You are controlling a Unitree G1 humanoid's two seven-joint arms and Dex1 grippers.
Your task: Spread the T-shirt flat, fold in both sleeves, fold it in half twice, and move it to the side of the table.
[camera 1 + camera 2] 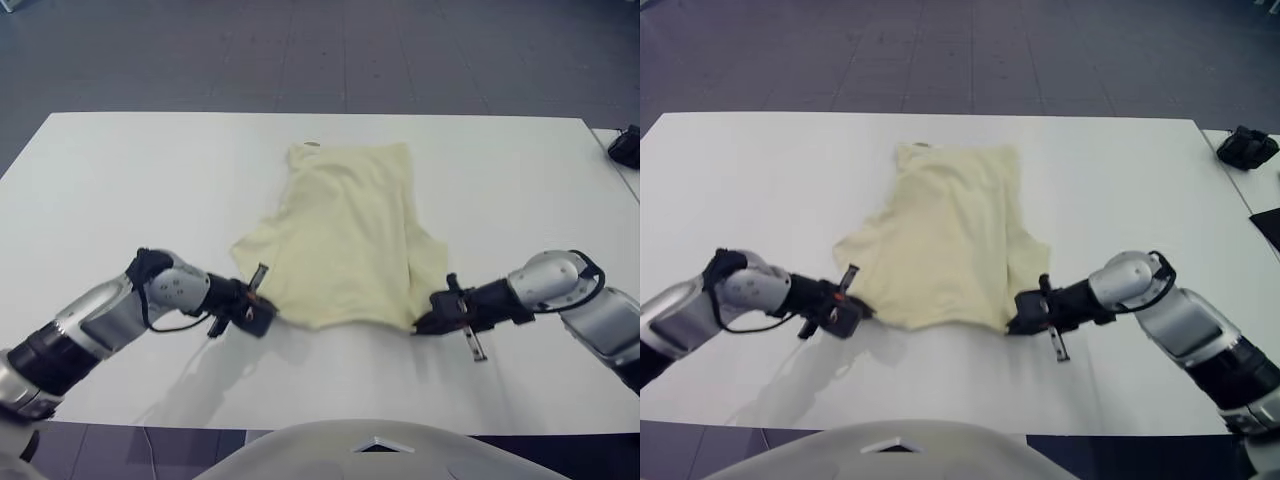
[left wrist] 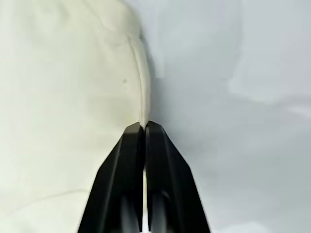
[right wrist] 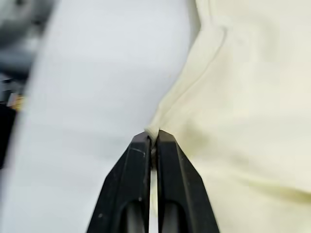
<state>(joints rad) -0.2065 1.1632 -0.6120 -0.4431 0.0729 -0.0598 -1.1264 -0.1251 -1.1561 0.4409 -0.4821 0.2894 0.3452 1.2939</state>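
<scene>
Pale yellow T-shirt (image 1: pixel 345 235) lies rumpled mid-desk (image 1: pixel 130 180), narrower end far from me, wider edge near. My left claw (image 2: pixel 144 127) clamped together on shirt's near-left corner, cloth edge pinched at tips. My right claw (image 3: pixel 153 136) clamped the same way on near-right corner. Both claws low at desk surface, flanking shirt. Small black item (image 1: pixel 625 147) far right, on neighbouring surface.

A small black object (image 1: pixel 1245 147) sat on a neighbouring white surface (image 1: pixel 1255 185) at right. Grey floor tiles (image 1: pixel 990 50) stretched beyond.
</scene>
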